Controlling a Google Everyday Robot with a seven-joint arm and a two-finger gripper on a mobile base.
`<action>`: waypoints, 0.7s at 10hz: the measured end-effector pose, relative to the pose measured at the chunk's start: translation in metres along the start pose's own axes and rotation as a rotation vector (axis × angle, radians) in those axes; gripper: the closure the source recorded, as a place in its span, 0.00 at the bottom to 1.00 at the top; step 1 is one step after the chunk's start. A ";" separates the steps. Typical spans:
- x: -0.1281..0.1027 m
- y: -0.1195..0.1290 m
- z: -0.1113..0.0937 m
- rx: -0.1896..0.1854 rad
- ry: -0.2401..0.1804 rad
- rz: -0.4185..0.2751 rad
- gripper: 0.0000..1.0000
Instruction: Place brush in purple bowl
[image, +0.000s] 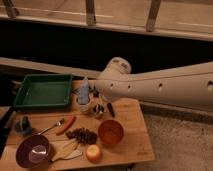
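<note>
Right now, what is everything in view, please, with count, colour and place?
table: one, pale wood, centre
tray: one, green, back left
purple bowl: one, purple, front left
orange bowl: one, orange, front right
brush: one, dark, behind orange bowl
spoon: one, silver, in front of tray
pepper: one, red, beside spoon
fruit cluster: one, dark, left of orange bowl
spatula: one, pale, beside purple bowl
round fruit: one, yellow-red, front edge
cup: one, dark, left edge
container: one, blue-white, right of tray
arm: one, white, entering from right
jaws: one pair, colour unclear, at arm's end near container
</note>
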 end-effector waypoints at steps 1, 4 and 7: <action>0.001 -0.002 0.000 0.002 0.001 0.003 0.39; 0.001 0.000 0.000 0.010 0.006 -0.002 0.39; -0.002 -0.006 0.033 0.013 0.053 0.026 0.39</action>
